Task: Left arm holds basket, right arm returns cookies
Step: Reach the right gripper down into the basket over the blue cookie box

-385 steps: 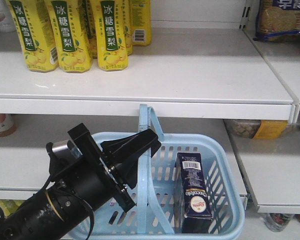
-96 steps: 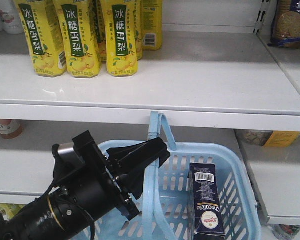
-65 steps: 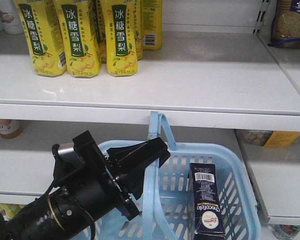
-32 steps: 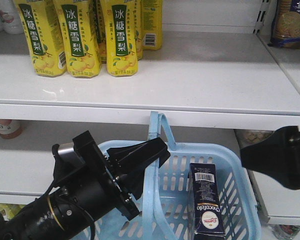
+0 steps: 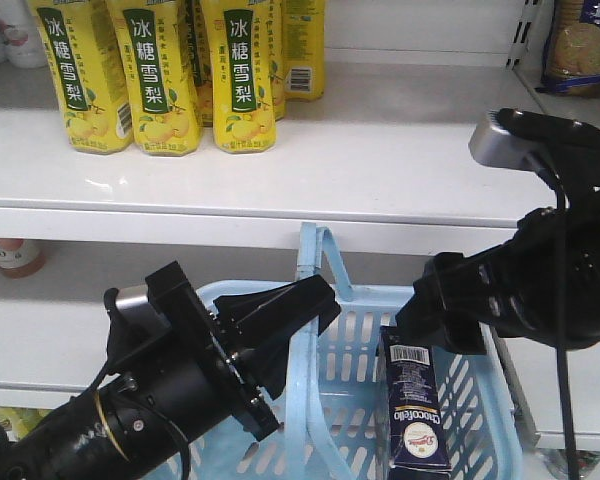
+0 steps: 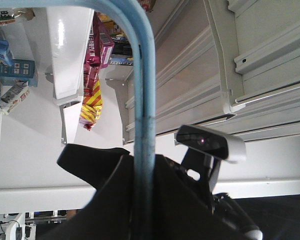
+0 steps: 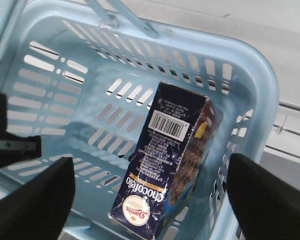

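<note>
Counts: one light blue basket (image 5: 370, 295). One navy cookie box (image 5: 417, 410) in it. At least six yellow bottles (image 5: 150, 75) seen on the top shelf (image 5: 400, 150): three in front, the rest behind. One biscuit pack (image 5: 580, 45) upper right. Two black arms: left arm (image 5: 150, 400), right arm (image 5: 540, 285).

Shop, white shelves (image 5: 380, 150), yellow drink bottles (image 5: 155, 80), blue shopping basket (image 5: 365, 296)

Right wrist view: basket (image 7: 262, 80) interior free at 9 o'clock of cookies (image 7: 165, 165), box near the 3 o'clock wall. One handle (image 7: 125, 17) crosses at 12 o'clock; left gripper (image 5: 310, 300) blocks 9 o'clock rim.
</note>
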Controlling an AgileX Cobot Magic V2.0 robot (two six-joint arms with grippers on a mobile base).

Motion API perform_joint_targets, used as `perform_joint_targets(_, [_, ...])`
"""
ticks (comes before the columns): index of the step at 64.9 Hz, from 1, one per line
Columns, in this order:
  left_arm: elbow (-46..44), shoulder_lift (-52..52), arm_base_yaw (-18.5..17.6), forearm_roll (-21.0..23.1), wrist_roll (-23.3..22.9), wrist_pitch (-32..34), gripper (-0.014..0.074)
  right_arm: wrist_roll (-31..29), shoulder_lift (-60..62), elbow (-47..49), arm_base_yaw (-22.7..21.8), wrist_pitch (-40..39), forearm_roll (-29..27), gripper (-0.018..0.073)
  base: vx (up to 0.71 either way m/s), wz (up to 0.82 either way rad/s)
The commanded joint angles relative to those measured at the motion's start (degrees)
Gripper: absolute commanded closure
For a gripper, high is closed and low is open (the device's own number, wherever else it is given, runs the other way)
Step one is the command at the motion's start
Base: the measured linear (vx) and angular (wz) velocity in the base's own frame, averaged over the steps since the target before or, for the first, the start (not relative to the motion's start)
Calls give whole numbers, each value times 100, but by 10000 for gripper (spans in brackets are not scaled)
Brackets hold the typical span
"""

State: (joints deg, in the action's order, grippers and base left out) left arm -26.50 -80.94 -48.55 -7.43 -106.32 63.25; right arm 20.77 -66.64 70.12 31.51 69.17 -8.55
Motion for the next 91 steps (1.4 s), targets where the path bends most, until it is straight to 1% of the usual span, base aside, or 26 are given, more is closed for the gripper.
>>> perform_joint_targets(1, [-168, 181, 61, 548, 63, 1539, 599, 530, -53, 299, 4, 6, 179, -21, 0, 0])
perform_joint_targets(7, [-168, 181, 61, 548, 63, 1539, 599, 861, -148, 321, 94, 103, 302, -21, 0, 0])
perform_joint_targets(19, [-168, 181, 61, 548, 63, 1539, 599, 1284, -262, 316, 652, 106, 536, -21, 0, 0])
perform_joint_targets(34, [-168, 181, 61, 548, 63, 1539, 599, 1878, -326, 316, 1116, 69, 1038, -21, 0, 0])
perform_joint_targets(46, [-168, 181, 61, 548, 63, 1539, 599, 2182, -420, 316, 1407, 31, 1194, -21, 0, 0])
perform_joint_targets(52, [-168, 181, 61, 548, 63, 1539, 599, 2195, -481, 316, 1530, 44, 1294, -21, 0, 0])
perform_joint_targets(61, [-168, 181, 61, 548, 63, 1539, 599, 2313, -502, 284, 1595, 64, 1376, -21, 0, 0])
perform_joint_targets(70, [-168, 181, 61, 548, 63, 1539, 599, 2500, -496, 30, 1595, 21, 1477, -21, 0, 0])
perform_joint_targets(81, [-168, 181, 61, 548, 63, 1539, 599, 2585, -499, -218, 1595, -333, 1496, -21, 0, 0])
perform_joint_targets(91, [-168, 181, 61, 548, 63, 1539, 599, 2664, -499, -335, 1595, -590, 1781, -21, 0, 0])
